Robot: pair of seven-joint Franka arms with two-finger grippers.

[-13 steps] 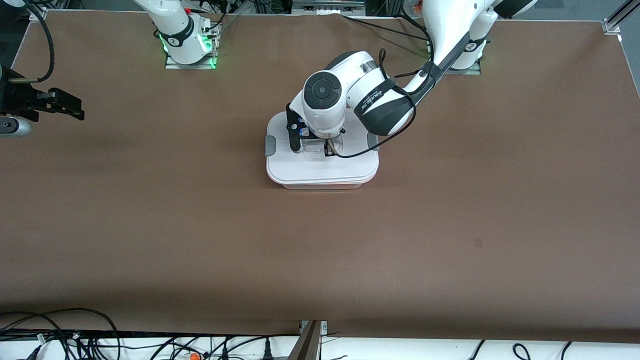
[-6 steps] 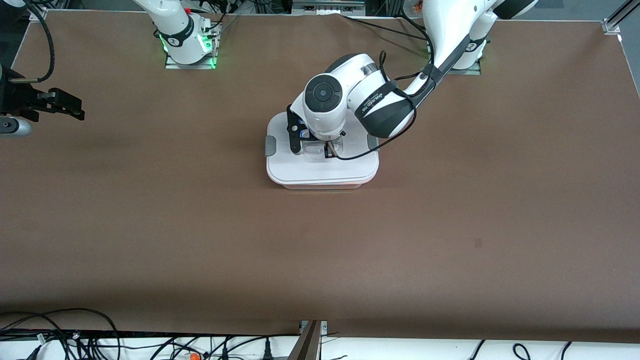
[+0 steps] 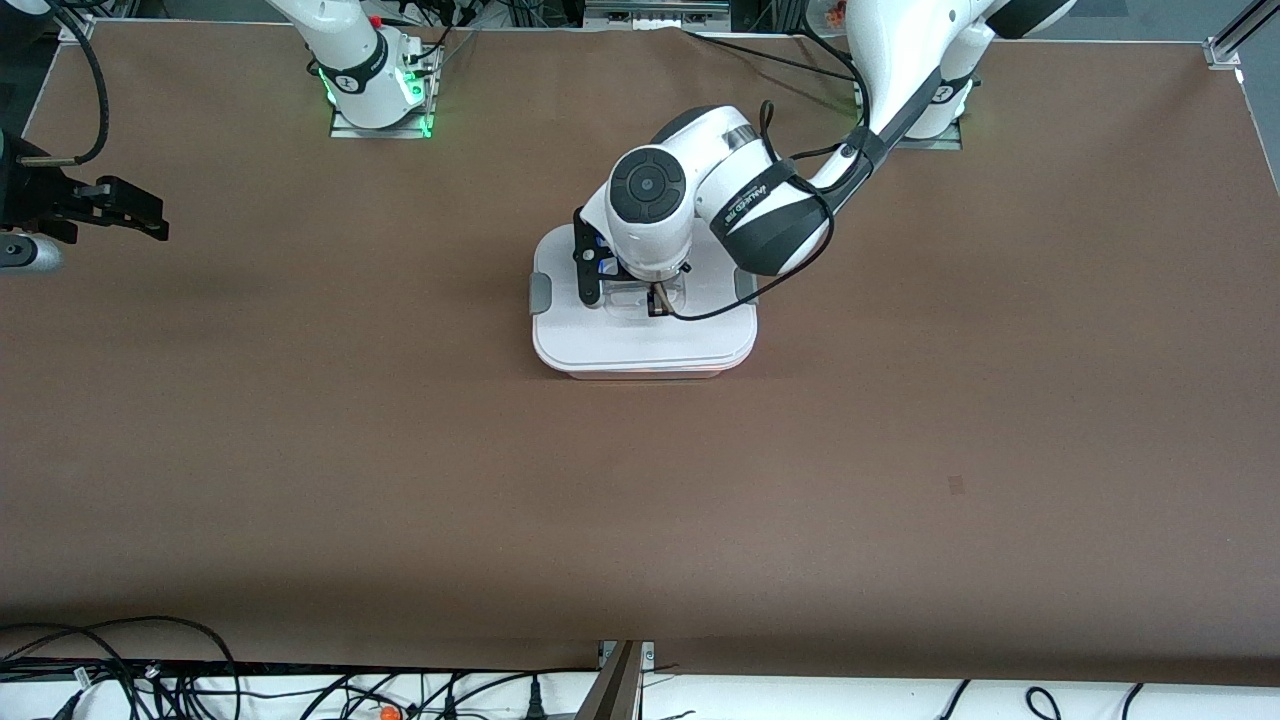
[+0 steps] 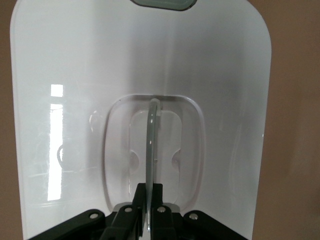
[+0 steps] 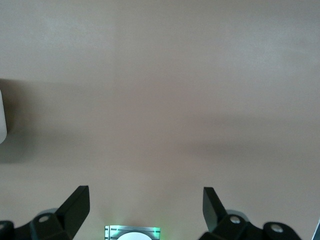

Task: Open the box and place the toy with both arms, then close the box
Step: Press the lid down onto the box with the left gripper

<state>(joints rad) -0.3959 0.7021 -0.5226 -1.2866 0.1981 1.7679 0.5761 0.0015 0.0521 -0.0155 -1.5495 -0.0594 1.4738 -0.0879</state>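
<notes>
White plastic is filling the left wrist view: the lid (image 4: 150, 75) is sitting flat on the box (image 3: 643, 368), which is resting mid-table, between the two bases and nearer the camera than both. The left gripper (image 4: 148, 197) is pinching the clear handle (image 4: 151, 145), its fingers closed on that thin upright fin in the lid's recess. The right gripper (image 5: 145, 200) is waiting over bare table (image 3: 400, 480) at the right arm's end, fingers spread wide and holding nothing. No toy is showing anywhere, so it is probably inside already, with only letting go seemingly left. The box's slightly longer axis is running between the arms' ends, a grey clip (image 3: 540, 293) at each end.
</notes>
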